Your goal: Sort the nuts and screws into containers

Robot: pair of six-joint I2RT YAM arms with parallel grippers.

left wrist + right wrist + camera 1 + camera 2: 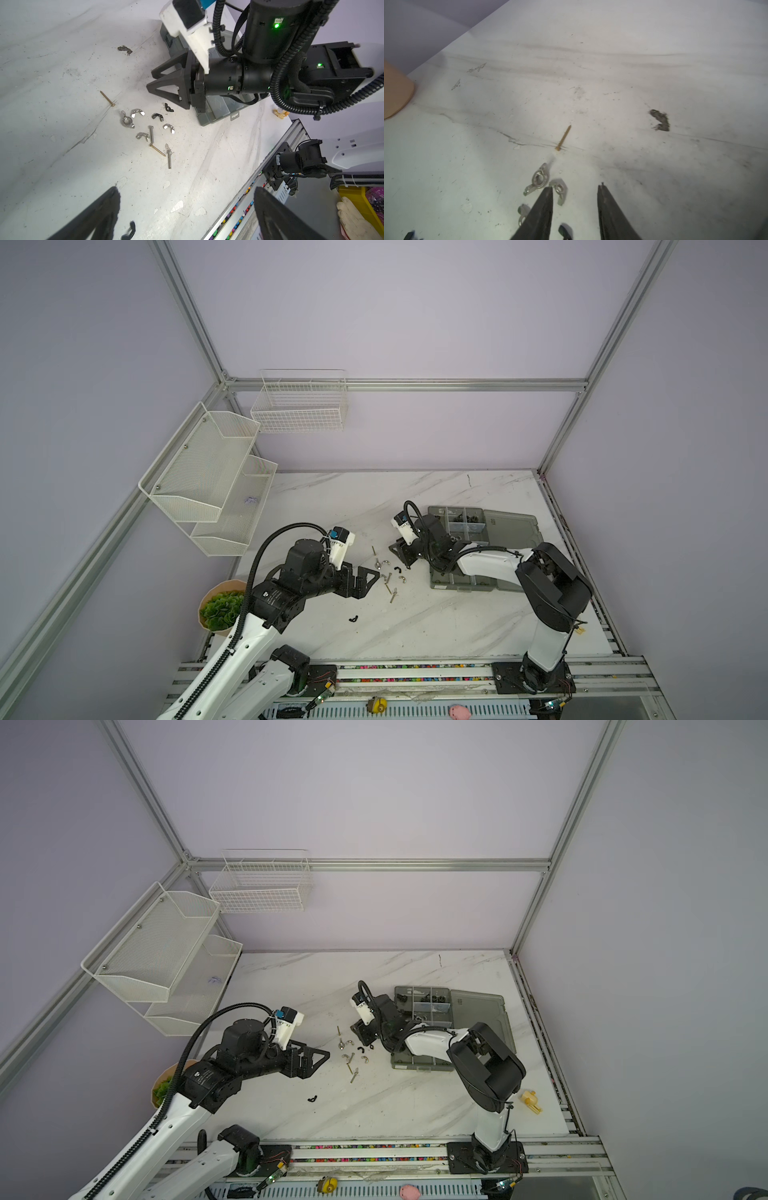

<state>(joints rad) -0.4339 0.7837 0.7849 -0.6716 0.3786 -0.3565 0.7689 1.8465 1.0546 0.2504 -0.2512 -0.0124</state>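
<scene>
The right claw (575,187) is seen partly opened, with only bare bench (612,72) showing between its fingers, so nothing is held. A brass screw (563,138) is found lying flat a little ahead of its tips. Two silver wing nuts (536,178) are placed just beside one finger. The nearer one is partly hidden by that finger, and it is not touched. Two black wing nuts (158,116) are seen close beneath the right claw. Further silver wing nuts, two silver screws (151,134) and a second brass screw (158,150) are scattered between the two claws. The left claw (187,190) is spread wide with nothing in it, pointed toward that scatter, and a lone black wing nut (129,229) is seen lying close beside one of its fingers. The organizer box (511,531) is set behind the right claw, beneath that arm, with its lid folded open. Small dark parts are seen in its far compartments (465,517), though their kind cannot be made out.
</scene>
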